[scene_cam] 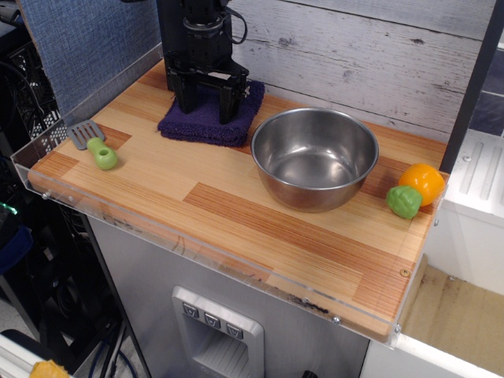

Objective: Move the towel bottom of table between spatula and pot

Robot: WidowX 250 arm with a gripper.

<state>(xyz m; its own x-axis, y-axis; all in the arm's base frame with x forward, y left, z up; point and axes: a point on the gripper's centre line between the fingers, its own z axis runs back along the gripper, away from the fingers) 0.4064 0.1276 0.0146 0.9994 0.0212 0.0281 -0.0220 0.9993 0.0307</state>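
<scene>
Spanning the whole scene, the table (236, 228) is a striped wooden counter with a clear rim along its near and left edges. Its near strip between left and middle lies bare, which looks like the target ground.

Next in size, the pot (315, 157) sits mid-table, right of the cloth and just beside it, rim nearly touching the cloth's right edge. I judge it the main obstacle: a drag toward the near side should pass to its left, and a swinging corner could brush the rim.

Black and upright, the gripper (205, 104) stands over the far-left part of the counter, its two fingers spread apart and planted down on the cloth, one on each side of the middle; it has not pinched anything yet.

Under it, the towel (206, 126) lies flat at the far side, against the back wall. It looks soft, light and limp, so it should bunch between the fingers rather than slip, and will droop when lifted. Pinching a fold near the middle seems best.

Near the left edge rests the spatula (93, 142), well apart from the cloth. On the right, an orange toy (423, 181) and a green toy (404, 202) touch each other, out of the way.
</scene>
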